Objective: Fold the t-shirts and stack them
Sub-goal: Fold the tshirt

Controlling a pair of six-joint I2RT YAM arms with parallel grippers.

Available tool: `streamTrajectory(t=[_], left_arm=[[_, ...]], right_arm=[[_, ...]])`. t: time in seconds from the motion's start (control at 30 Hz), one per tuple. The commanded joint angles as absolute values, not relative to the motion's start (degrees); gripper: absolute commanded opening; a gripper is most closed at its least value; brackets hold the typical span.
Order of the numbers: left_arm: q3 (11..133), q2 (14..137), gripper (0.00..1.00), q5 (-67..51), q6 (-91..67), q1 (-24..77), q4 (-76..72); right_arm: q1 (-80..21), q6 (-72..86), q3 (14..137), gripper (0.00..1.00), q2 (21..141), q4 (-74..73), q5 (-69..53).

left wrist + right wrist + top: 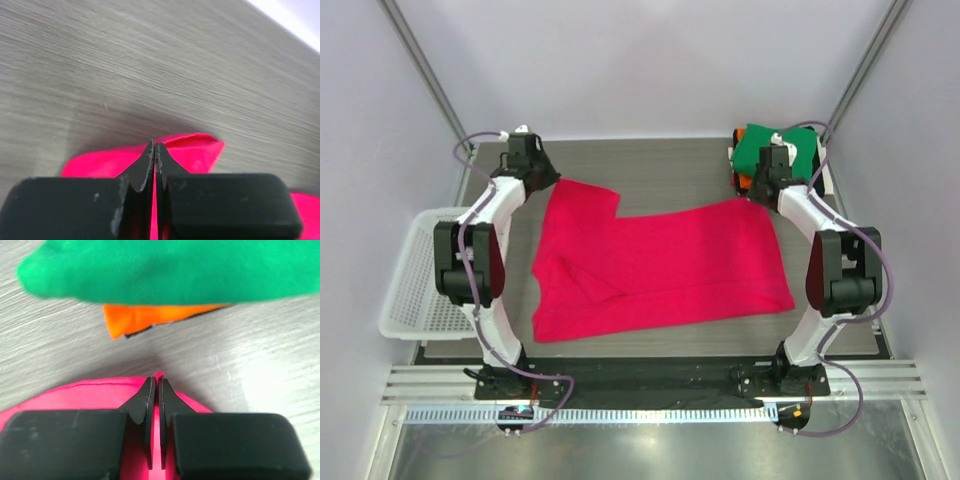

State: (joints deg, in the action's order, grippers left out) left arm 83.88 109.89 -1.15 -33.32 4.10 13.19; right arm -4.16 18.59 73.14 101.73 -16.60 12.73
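Two-cornered grip on the pink-red t-shirt (660, 265), one far corner per arm. Lay spread flat over the middle of the table (670, 160), with a flap of cloth already turned in toward the left side. Was held at the far left corner by the left gripper (155, 146), jaws pressed together on a thin sliver of pink cloth; was held likewise at the far right corner by the right gripper (155, 381), jaws clamped on the pink edge. Seemed set for a fold of the far edge down onto the near one. Called for raising both corners together and level, keeping the cloth taut between them, then laying edge squarely on edge before letting go. Wanted care on the right: worked just beside the folded green shirt (175, 270), an orange shirt (150, 317) under it, both easy to drag askew. Left the white basket (415, 275) well apart, off the table's left edge.
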Motion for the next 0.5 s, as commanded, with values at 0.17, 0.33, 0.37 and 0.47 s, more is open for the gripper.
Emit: streamTrajectory(t=[0.17, 0.33, 0.37, 0.47], left_arm=[[75.51, 93.62, 0.0, -0.44, -34.63, 5.71, 20.29], [66.81, 81.42, 0.0, 2.11, -35.51, 7.64, 23.2], [65.49, 79.82, 0.0, 3.24, -36.12, 8.08, 23.81], [60.66, 73.59, 0.0, 4.82, -36.47, 9.75, 25.66]], right_arm=[[-4.57, 20.04, 65.66, 0.01, 91.07, -19.07, 11.6], [-4.57, 21.18, 59.07, 0.01, 82.37, -19.95, 12.57], [-4.66, 21.62, 58.11, 0.01, 81.05, -19.95, 12.57], [-4.57, 22.32, 54.85, 0.01, 77.0, -20.13, 12.74]])
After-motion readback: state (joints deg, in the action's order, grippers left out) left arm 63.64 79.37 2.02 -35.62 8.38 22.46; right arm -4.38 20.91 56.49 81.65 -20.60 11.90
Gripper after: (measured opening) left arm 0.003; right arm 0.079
